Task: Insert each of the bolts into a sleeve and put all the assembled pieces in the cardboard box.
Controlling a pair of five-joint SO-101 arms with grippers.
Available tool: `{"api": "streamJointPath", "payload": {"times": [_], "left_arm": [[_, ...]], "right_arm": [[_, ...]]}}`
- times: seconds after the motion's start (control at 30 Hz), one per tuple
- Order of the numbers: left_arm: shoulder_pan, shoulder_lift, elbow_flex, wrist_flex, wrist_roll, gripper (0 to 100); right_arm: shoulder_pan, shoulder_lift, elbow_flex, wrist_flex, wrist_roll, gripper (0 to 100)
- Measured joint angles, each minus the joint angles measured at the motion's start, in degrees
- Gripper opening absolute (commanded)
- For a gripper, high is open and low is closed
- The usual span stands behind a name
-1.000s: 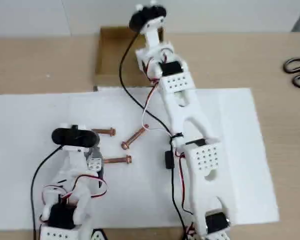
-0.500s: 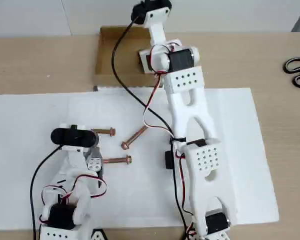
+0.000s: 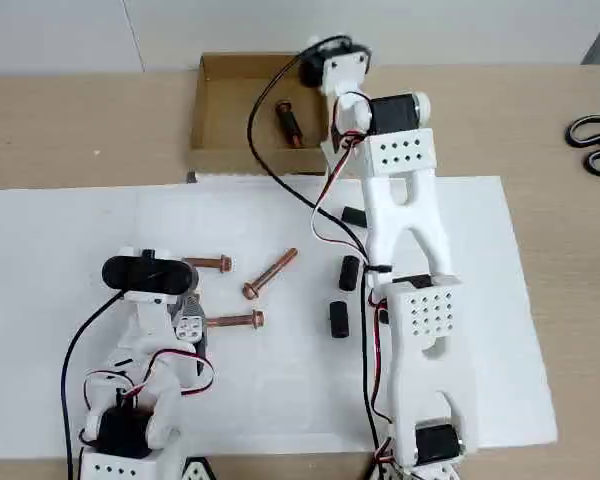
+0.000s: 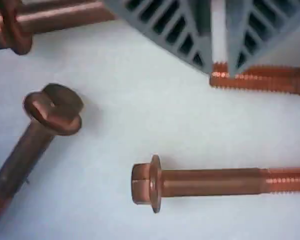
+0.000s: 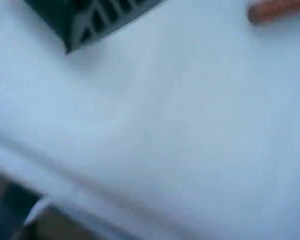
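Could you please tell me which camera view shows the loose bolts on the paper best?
The high view: three of the four bolts show on the white paper, the slanted one whole. The left wrist view shows them close, heads plain, shafts cut by the frame. The right wrist view catches one copper end at its edge.

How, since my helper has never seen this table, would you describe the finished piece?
Find the cardboard box beyond the white sheet. The piece lies inside it. Unlike the four bare bolts on the sheet, its copper shank wears a dark sleeve.
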Motion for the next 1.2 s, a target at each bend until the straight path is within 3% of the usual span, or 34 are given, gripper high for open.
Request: {"api": "streamJointPath", "payload": {"times": [0.23,0.43,1.2], "left_arm": [[0.0,0.0,0.0,0.0,0.0,1],[0.0,0.0,0.0,0.0,0.0,1],[0.0,0.0,0.0,0.0,0.0,1]], "right_arm": [[-0.3,-9.2,15.7,0.0,16.6,12.5],[0.6,-11.6,23.9,0.0,23.9,12.5],[0.8,-10.7,24.1,0.0,30.8,12.8]]}}
